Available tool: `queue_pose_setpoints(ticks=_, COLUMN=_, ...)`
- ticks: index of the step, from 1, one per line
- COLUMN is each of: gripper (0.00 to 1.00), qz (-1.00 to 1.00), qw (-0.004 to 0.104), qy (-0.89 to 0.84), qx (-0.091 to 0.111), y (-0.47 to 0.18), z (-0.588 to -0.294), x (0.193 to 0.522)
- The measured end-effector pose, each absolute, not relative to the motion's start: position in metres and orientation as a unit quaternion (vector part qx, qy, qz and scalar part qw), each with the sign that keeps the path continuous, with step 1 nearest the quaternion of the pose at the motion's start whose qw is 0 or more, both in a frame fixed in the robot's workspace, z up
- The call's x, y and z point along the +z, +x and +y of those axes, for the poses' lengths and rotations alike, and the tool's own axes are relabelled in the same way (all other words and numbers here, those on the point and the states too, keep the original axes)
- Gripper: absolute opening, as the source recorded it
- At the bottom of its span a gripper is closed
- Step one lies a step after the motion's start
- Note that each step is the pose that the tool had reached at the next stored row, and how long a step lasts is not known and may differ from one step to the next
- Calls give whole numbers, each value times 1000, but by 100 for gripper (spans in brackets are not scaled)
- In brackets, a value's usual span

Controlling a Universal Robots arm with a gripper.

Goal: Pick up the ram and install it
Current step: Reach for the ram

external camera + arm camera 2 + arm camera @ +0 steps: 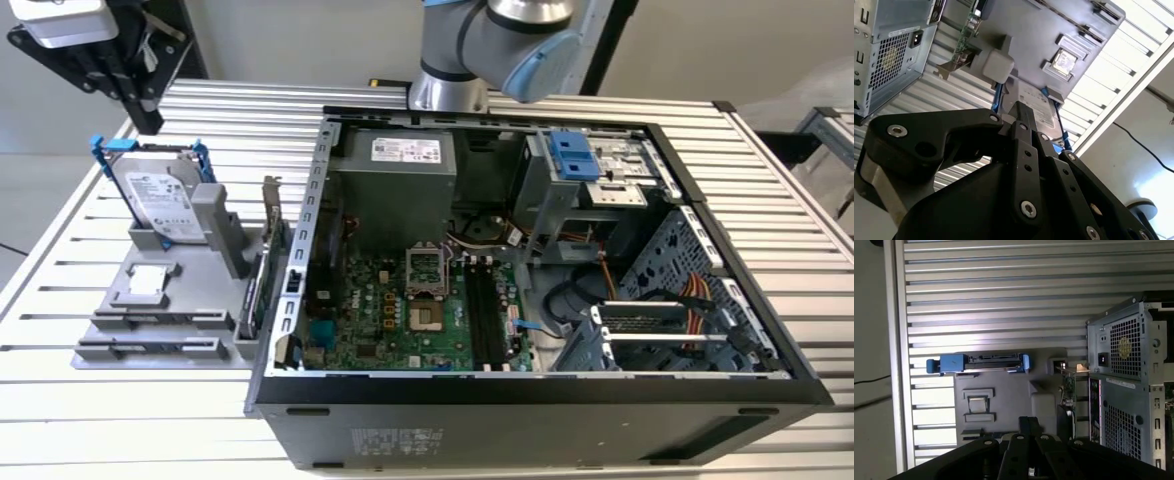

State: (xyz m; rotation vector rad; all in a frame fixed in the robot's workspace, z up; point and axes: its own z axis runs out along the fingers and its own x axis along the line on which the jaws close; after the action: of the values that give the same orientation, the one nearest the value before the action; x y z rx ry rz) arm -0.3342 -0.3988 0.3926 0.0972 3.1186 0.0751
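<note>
Exterior view: the ram (286, 300) is standing on edge in the grey fixture (160, 300) on the table (80, 420), just beside the open case (534, 400), while the arm (494, 40) is hanging behind it. Second wrist view: the jaws are sitting closed together, gripping nothing, above the fixture. First wrist view: the approach is underway, I judge; grasping is calling for opening and aligning them.

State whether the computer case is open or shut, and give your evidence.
Open: in the exterior view the case has no cover on its upward side, so the motherboard and power supply inside show.
</note>
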Motion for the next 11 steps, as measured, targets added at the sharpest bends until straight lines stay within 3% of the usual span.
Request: queue_pose_setpoints(ticks=11, gripper=0, qz=999, qw=10, qy=25, qx=24, y=-345, z=-399, x=393)
